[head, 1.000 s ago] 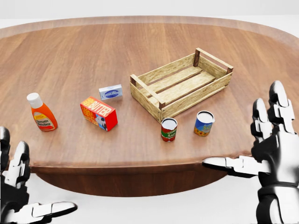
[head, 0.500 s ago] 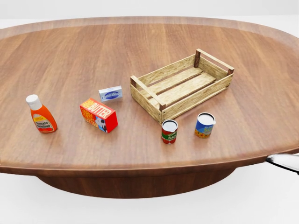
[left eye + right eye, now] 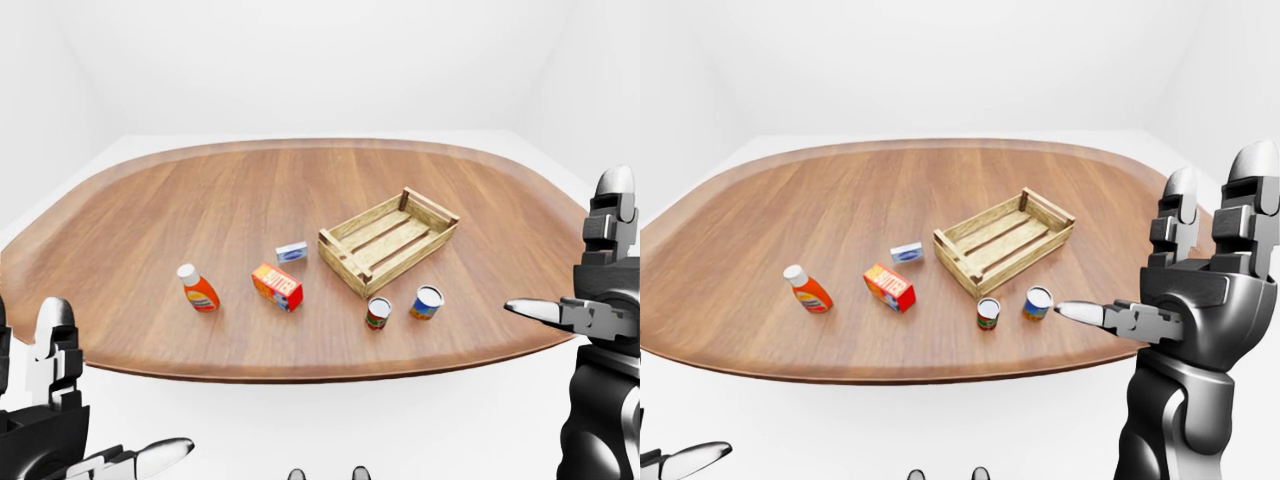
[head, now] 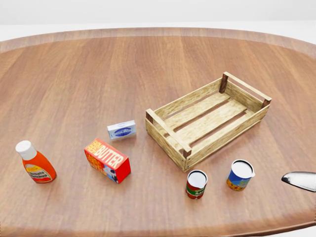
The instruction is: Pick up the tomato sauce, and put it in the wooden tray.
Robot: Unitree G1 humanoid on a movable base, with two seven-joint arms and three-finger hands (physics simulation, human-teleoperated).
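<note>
The tomato sauce [image 4: 196, 184] is a small red can with a green band, upright on the wooden table [image 4: 98, 69], just below the wooden tray's near corner in the head view. The wooden tray [image 4: 207, 118] is a slatted crate, empty, right of centre. My right hand [image 3: 1165, 262] is open, raised off the table's right edge, with its thumb tip [image 4: 298, 180] right of the two cans. My left hand [image 3: 95, 400] is open, low at the bottom left of the left-eye view, off the table. Neither hand touches anything.
A blue and yellow can [image 4: 240, 175] stands right of the tomato sauce. A red butter box [image 4: 107, 160], a small blue and white box [image 4: 121, 130] and an orange ketchup bottle [image 4: 35, 163] lie left of the tray.
The head camera has moved closer, so the table things look larger and lower. Both hands left the head view; only the right thumb tip shows at the right edge.
</note>
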